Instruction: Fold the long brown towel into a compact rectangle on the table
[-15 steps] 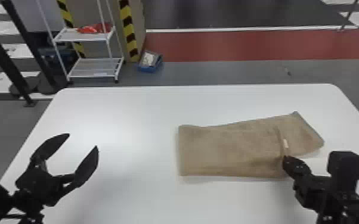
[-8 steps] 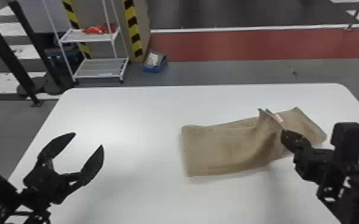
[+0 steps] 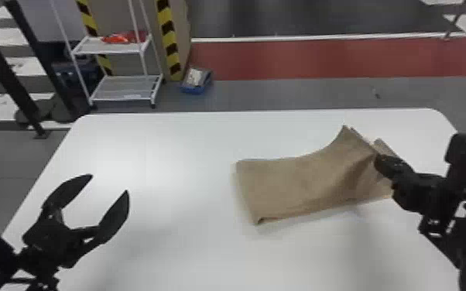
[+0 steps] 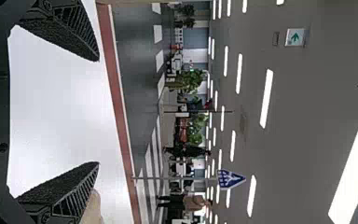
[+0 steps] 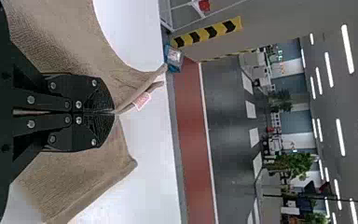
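Note:
The brown towel (image 3: 302,178) lies folded on the right half of the white table (image 3: 158,162), its right part pinched and raised with a corner standing up at the back. My right gripper (image 3: 379,158) holds it there; in the right wrist view the right gripper (image 5: 114,112) is shut on a towel edge, near a small tag, with cloth spreading on both sides. My left gripper (image 3: 109,184) is over the table's left side, open with nothing between its fingers. In the left wrist view the left gripper (image 4: 98,112) stands wide apart, a bit of towel (image 4: 92,210) beyond one finger.
Past the table's far edge are a white shelf rack (image 3: 124,87) with red items, a blue box (image 3: 197,80) on the floor and a striped post (image 3: 169,42). Dark slanted posts stand at the far left. The towel is well apart from the left arm.
The right gripper has lifted the pinched towel edge and moved away from the robot and slightly right, drawing the cloth up and turning the towel's near edge. The left gripper keeps its open pose.

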